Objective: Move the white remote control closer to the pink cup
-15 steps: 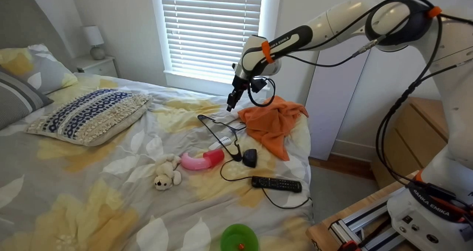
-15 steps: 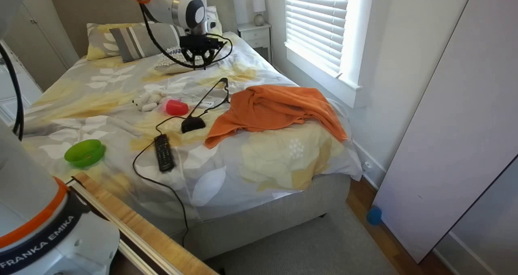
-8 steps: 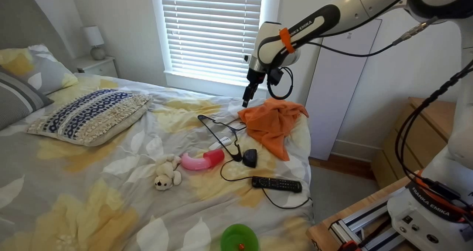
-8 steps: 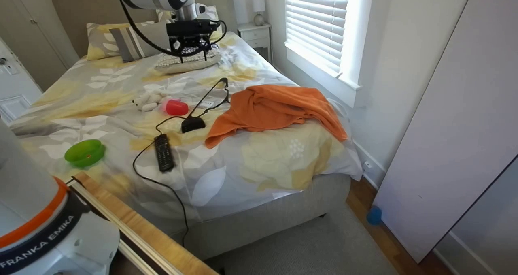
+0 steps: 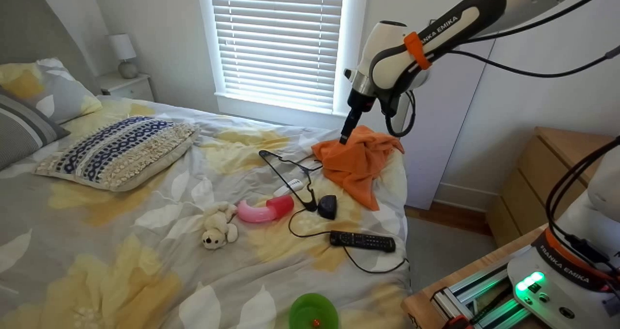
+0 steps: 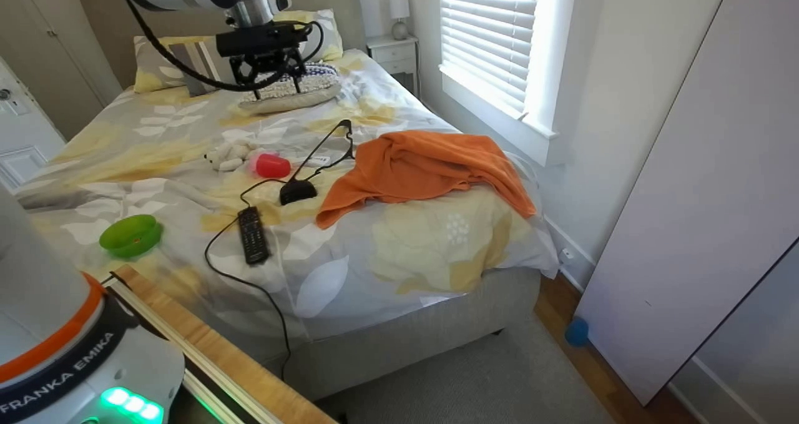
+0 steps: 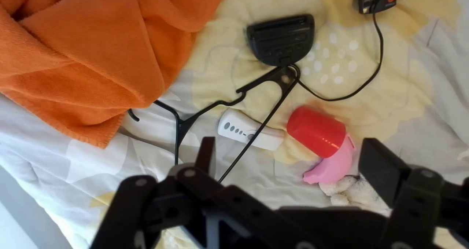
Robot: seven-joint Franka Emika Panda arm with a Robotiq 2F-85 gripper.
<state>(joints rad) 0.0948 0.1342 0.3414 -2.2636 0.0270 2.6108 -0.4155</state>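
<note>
The white remote control [image 7: 234, 127] lies on the bed, and the long bar of a black hanger [image 7: 273, 112] crosses over it. Beside one end of it, a small gap away, the pink cup [image 7: 316, 131] lies on its side, looking red in the wrist view. A curved pink piece [image 7: 331, 164] sticks out from the cup's mouth. Both exterior views also show the remote [image 5: 282, 190] and the cup [image 6: 273, 165]. My gripper [image 7: 289, 148] is spread wide with nothing between its fingers. It hangs in the air well above the bed, over the orange cloth's side in an exterior view [image 5: 343, 140].
An orange cloth [image 5: 358, 159] partly covers the hanger's hook end. Near the cup are a plush toy [image 5: 220, 225] and a black device [image 5: 327, 207]. A black remote [image 5: 362, 241] with a cable and a green bowl [image 6: 131, 236] lie closer to the robot base.
The arm has drawn back toward its base, the gripper moving right in one exterior view and left in the other. Its fingers have spread apart. The objects on the bed have not moved.
</note>
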